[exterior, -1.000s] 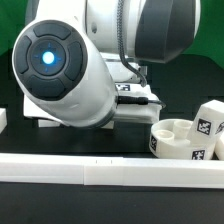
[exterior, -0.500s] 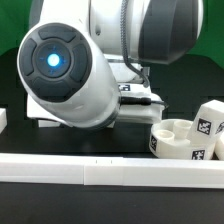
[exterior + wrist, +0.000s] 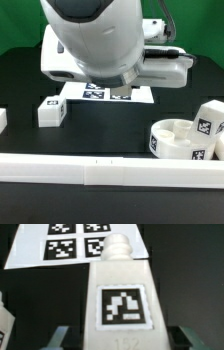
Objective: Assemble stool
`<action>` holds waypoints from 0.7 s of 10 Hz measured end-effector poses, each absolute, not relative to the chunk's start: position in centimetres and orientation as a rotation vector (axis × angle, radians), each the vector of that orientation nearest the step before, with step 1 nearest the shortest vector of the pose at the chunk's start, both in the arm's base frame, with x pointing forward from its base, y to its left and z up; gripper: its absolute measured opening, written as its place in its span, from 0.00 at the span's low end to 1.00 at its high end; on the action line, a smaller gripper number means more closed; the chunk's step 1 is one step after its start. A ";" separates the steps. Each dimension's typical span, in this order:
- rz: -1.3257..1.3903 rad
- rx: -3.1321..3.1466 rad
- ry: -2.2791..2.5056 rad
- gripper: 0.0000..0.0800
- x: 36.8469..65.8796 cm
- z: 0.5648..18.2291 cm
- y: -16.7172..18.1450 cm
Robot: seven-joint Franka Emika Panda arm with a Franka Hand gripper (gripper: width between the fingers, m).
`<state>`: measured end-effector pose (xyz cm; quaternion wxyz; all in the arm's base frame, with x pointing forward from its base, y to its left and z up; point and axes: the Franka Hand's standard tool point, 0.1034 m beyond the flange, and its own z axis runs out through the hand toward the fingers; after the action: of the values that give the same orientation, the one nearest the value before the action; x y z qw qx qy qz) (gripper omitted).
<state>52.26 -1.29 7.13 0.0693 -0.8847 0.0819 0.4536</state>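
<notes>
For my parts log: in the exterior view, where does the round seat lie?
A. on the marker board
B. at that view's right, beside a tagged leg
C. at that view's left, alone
B: the seat lies at the view's right, a leg close beside it.

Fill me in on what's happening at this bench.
A Panda arm is partway through building a stool. Its gripper sits over one white leg, with its fingers closed on either side, so the leg is gripped. The marker board lies beyond the leg's peg end. In the exterior view, the round seat waits at the right with another leg by it. A third leg lies at the left.
</notes>
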 end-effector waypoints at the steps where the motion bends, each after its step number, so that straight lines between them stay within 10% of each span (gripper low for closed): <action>1: 1.372 -2.659 0.250 0.42 52.1 6.9 -1.4; 7: 1.001 -2.838 0.249 0.42 55.0 8.5 -0.2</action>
<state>55.04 -0.18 8.47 0.0608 -0.9381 0.0823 0.3308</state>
